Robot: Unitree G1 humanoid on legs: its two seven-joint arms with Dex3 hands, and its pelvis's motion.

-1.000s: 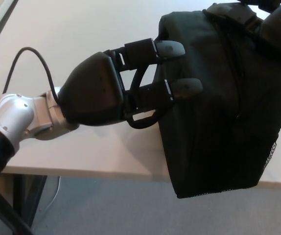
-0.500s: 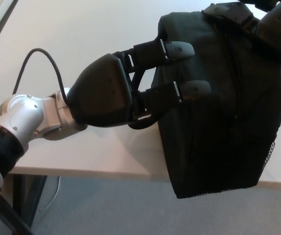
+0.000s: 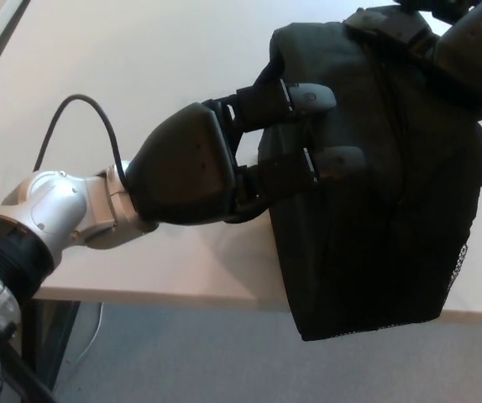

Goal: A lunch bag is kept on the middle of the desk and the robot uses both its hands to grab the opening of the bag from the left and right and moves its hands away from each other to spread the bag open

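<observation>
1. The black lunch bag [image 3: 384, 193] sits at the near edge of the pale desk [image 3: 140, 67], its lower corner hanging past that edge. A zip line runs down its top face.
2. The left hand [image 3: 224, 164] lies against the bag's left side, its two fingers [image 3: 312, 96] stretched out straight over the top-left panel. They are closing on the fabric and pinch the bag's top lip against the thumb; the thumb is hidden below.
3. The right hand [image 3: 468, 50] shows only as a dark bulk at the bag's upper right corner. Whether its fingers are closed on the rim cannot be told.
4. To do this step well, the left fingers likely need to keep the lip beside the zip pinched against the thumb during any pull.
5. Both pulls should run level and opposite, or the overhanging bag may slide off the desk.
6. A black cable [image 3: 81, 117] loops left of the bag, behind the wrist; it appears clear of the work.
</observation>
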